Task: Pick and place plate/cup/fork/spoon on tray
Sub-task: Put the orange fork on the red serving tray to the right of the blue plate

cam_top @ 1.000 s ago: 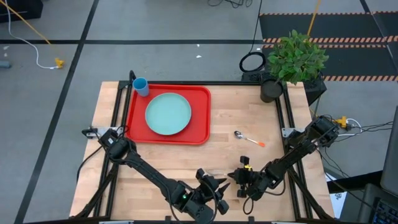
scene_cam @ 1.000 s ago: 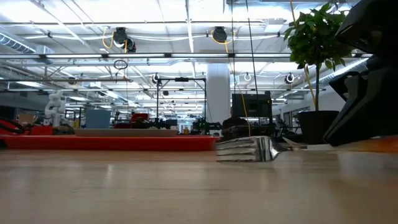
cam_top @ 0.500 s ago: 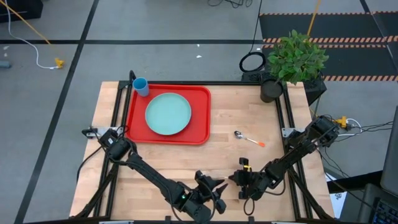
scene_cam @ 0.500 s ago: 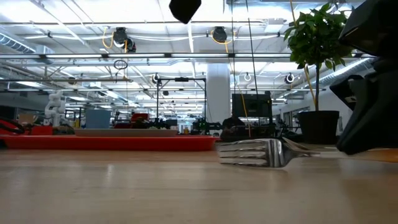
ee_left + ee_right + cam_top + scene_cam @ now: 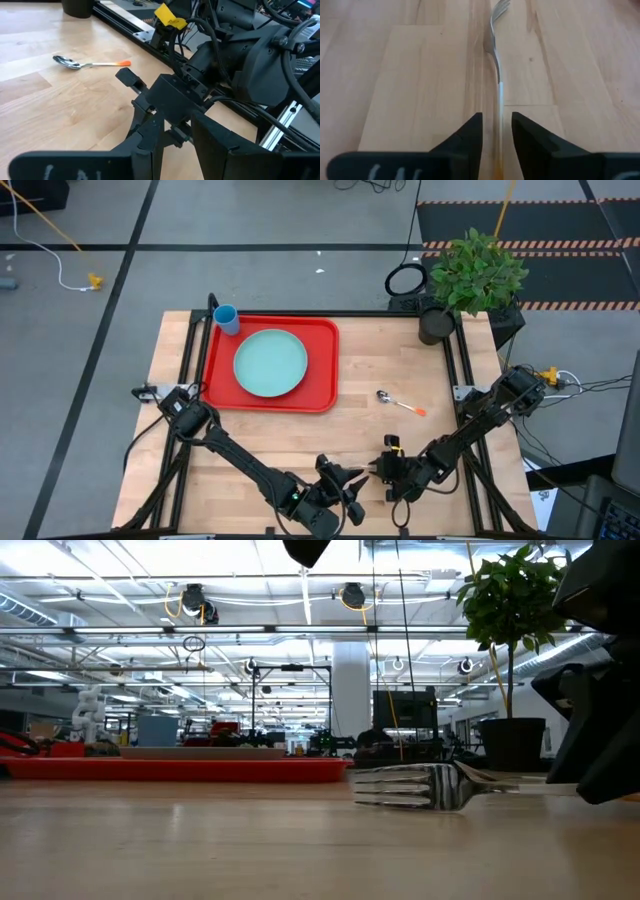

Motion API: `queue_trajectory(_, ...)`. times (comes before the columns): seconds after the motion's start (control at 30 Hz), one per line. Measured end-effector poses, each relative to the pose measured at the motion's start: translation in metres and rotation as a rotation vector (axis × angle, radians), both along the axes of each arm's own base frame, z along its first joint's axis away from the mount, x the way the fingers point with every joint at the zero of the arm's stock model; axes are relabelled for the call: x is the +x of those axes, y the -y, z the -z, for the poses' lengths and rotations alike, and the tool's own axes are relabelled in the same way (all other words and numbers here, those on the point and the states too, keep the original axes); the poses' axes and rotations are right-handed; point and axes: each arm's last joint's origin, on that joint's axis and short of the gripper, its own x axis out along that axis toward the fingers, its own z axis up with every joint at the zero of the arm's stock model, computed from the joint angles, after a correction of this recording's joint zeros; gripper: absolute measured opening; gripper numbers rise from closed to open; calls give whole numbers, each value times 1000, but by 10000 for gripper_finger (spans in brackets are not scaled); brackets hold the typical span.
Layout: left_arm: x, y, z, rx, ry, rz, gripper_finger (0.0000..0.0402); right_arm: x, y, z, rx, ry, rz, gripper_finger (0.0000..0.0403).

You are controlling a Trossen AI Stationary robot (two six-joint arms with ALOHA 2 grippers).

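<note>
Orange-handled and silver-tined, the fork [image 5: 496,75] is lying flat on the wooden counter [image 5: 360,390] near its front edge, well apart from the red tray [image 5: 322,370]. It is looking light, stiff and slippery — best pinched across the plastic handle. The right end effector [image 5: 497,131] is straddling the shaft, fingers slightly apart — whether they are gripping, I cannot tell.

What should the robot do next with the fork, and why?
Probably close the right gripper on the fork and lift it. Its fingers straddle the handle with gaps showing, and the fork lies on the table, not on the red tray.
</note>
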Motion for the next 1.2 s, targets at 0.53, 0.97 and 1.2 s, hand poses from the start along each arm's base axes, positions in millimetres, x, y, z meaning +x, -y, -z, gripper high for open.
queue_trajectory(0.53, 0, 0, 0, 4, -1, 2, 97, -10, 8, 2, -7, -29, -24, 3)
queue_trajectory(0.97, -6, -14, -41, 207, -11, -58, 97, -43, 32, -55, -387, 249, 212, 1)
queue_trajectory(1.2, 12, -46, -23, 245, -98, -116, 99, -45, 42, -67, -716, 406, 334, 1)
